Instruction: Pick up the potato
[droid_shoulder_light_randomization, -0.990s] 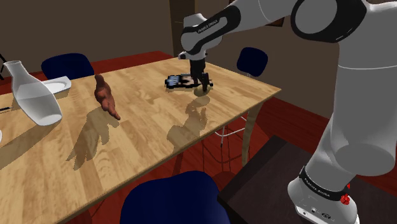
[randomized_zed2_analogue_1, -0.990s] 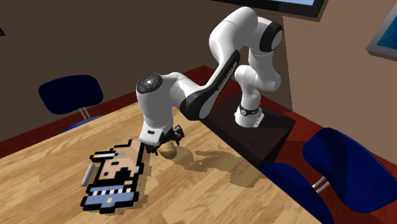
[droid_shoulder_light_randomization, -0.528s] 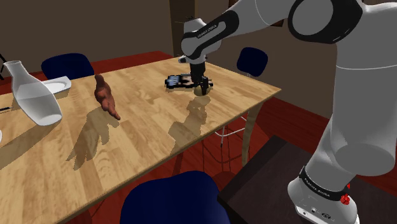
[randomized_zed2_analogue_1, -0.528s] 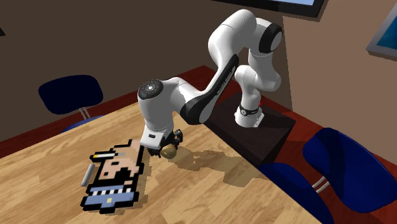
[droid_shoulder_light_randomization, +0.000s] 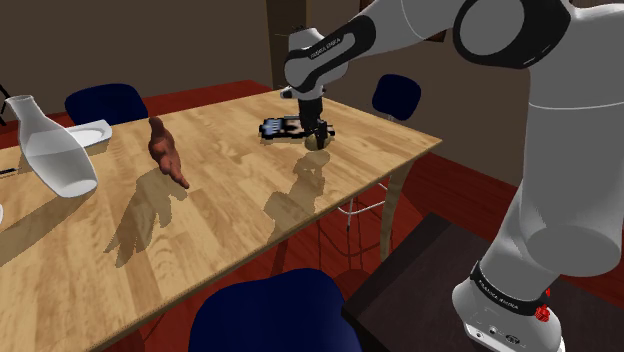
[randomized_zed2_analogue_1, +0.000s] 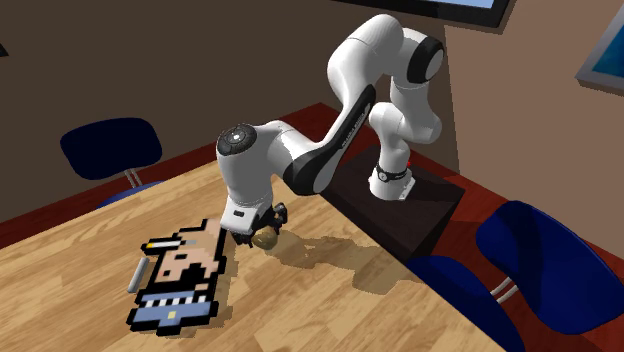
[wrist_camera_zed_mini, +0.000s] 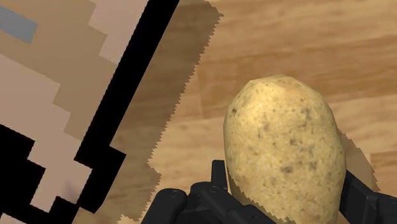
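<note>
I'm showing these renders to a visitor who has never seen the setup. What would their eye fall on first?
First, the speckled tan potato, clasped in the black claw at the wooden table. Right beside it, a pixel-art face with a cigarette lies flat on the wood. Toward the shoulder view's left stand a reddish-brown hand-shaped figure and a pale flask-shaped vase.

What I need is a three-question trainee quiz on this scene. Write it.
1. True or false: the gripper clasps the potato.
2. What lies flat beside the potato? A) mug B) pixel figure C) book
3. Fill in: the chairs are ___.
Key: 1 true; 2 B; 3 blue.
</note>
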